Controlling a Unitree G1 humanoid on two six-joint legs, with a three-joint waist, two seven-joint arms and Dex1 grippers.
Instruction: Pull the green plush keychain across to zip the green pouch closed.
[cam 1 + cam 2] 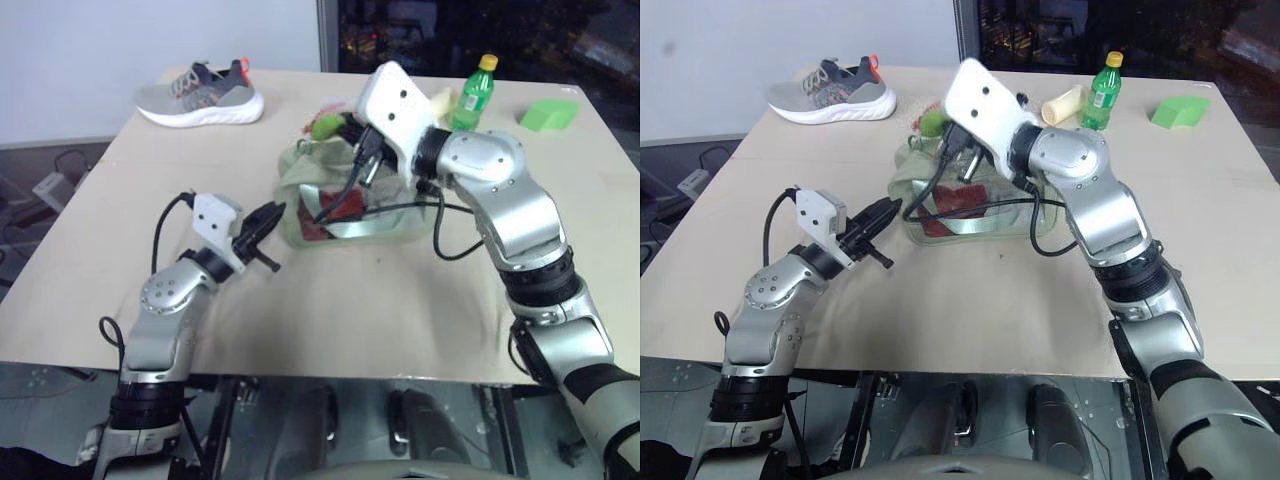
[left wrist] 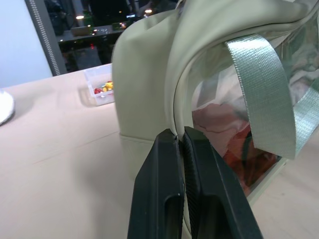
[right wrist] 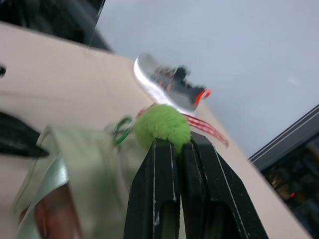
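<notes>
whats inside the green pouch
Through the clear panel of the green pouch, red contents show inside. What they are cannot be told. The opaque fabric end and the right arm in front cover the rest of the interior.

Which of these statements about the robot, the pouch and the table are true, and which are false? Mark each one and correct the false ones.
1. The right hand is shut on the green plush keychain. True.
2. The left hand is open and clear of the green pouch. False: its fingers are shut at the pouch's end seam.
3. A grey sneaker lies at the far left of the table. True.
4. The green bottle lies on its side. False: it stands upright.
5. Red contents show through the pouch's clear panel. True.
6. The bright green wedge block rests on top of the pouch. False: it sits apart, at the table's far right.
</notes>
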